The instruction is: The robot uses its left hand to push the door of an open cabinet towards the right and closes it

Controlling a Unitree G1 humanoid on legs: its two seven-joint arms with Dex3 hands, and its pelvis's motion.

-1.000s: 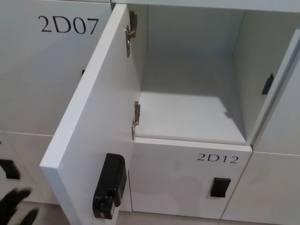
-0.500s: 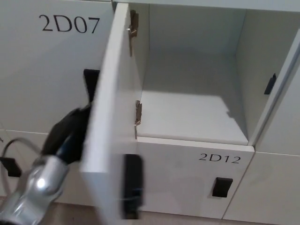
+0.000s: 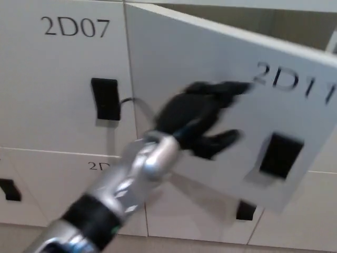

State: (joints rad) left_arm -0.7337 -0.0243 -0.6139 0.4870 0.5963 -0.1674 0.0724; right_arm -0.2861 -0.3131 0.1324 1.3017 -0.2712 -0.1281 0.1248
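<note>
- Head view: the 2D11 door [image 3: 226,100] has swung from edge-on half a second ago to mostly facing the camera; its front, label and black handle recess [image 3: 278,154] are now visible. It isn't shut yet: the free right edge stands out from the cabinet face and a strip of dark interior [image 3: 253,18] shows above the top edge.
- Left hand [image 3: 202,118] is spread flat against the door front, left of the handle recess, fingers apart, gripping nothing. It's a palm push, no grasp. The image is motion-blurred, so I can't tell exact finger contact.
- A second ago that hand was only a dark blur at the bottom-left corner; since then it has come up behind the door and is now on its outer face, the silver forearm [image 3: 131,179] running down-left from it.
- Judgement: most of the swing is done; what's left is the last bit of push rightward until the door seats flush.
- Right hand isn't in frame.
- Around the door: locker 2D07 [image 3: 63,68] is just left of it, closed, with its own black handle [image 3: 105,98]. The 2D12 locker [image 3: 210,211] sits below, partly hidden by door and arm.
- Nothing seen in the closing path; the forearm stays on the outer side, clear of the opening.
</note>
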